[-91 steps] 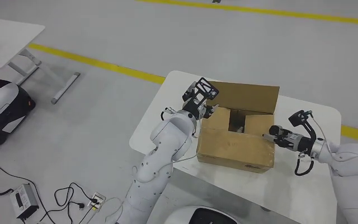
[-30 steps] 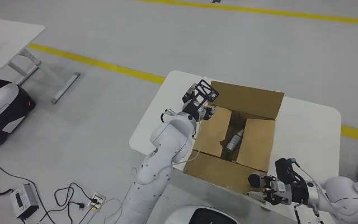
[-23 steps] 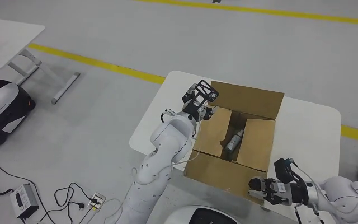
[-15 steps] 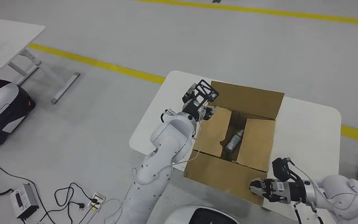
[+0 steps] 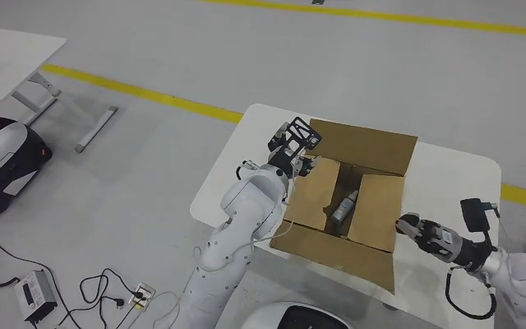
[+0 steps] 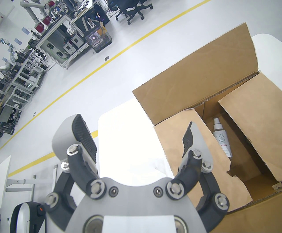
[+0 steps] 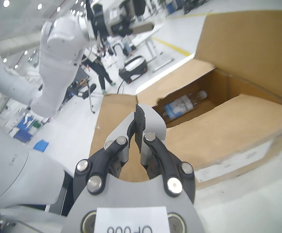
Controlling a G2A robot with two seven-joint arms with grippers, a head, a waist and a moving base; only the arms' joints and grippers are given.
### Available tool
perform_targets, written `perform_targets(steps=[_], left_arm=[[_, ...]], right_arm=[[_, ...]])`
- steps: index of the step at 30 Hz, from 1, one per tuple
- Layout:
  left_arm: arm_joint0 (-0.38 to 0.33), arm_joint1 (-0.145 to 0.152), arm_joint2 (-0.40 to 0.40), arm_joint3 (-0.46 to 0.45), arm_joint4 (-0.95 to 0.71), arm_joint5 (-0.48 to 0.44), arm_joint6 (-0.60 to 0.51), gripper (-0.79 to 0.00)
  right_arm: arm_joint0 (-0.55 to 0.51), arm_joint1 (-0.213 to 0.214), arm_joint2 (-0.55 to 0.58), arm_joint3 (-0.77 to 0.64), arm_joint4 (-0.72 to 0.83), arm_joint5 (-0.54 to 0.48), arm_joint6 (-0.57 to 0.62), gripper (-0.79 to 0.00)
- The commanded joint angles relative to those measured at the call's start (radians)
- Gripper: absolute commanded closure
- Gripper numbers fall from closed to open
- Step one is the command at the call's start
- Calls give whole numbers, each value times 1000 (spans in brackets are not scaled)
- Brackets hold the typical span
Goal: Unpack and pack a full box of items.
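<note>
One cardboard box sits on the counter with four flaps open, the two inner ones half-covering the single bottle lying inside. The left pincer hovers spread at the box's far corner. The right pincer, pressed together and empty, is beside the box.

box 1 | bottle 1 | table 1 | left tool + right tool 2

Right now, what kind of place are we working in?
Probably a robotics lab or workshop: yellow floor line, equipment racks and office chairs, the cardboard box on a white table.
</note>
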Motion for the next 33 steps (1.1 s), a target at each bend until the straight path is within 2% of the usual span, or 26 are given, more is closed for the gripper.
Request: perform_targets(steps=[1, 6, 7, 10, 17, 22, 27, 33], left_arm=[[0, 0, 0, 0, 0, 0, 0, -785], [0, 0, 0, 0, 0, 0, 0, -785], [0, 0, 0, 0, 0, 0, 0, -785], [0, 0, 0, 0, 0, 0, 0, -785], [18, 1, 13, 1, -41, -21, -4, -785], [14, -2, 85, 14, -60, -60, -42, -785], [4, -10, 158, 56, -70, -48, -59, -785], [4, -10, 158, 56, -70, -48, -59, -785]], right_arm=[[-11, -8, 23, 21, -32, 40, -112, 0], [-45, -30, 40, -10, -129, 246, -272, 0], [-53, -35, 41, -22, -160, 314, -292, 0], [-71, -48, 34, -76, -233, 485, -333, 0], [-126, -71, 35, -127, -285, 767, -398, 0], [-151, -81, 61, -96, -255, 822, -406, 0], [-173, -92, 81, -48, -217, 845, -410, 0], [-183, -108, 85, -28, -185, 772, -405, 0]])
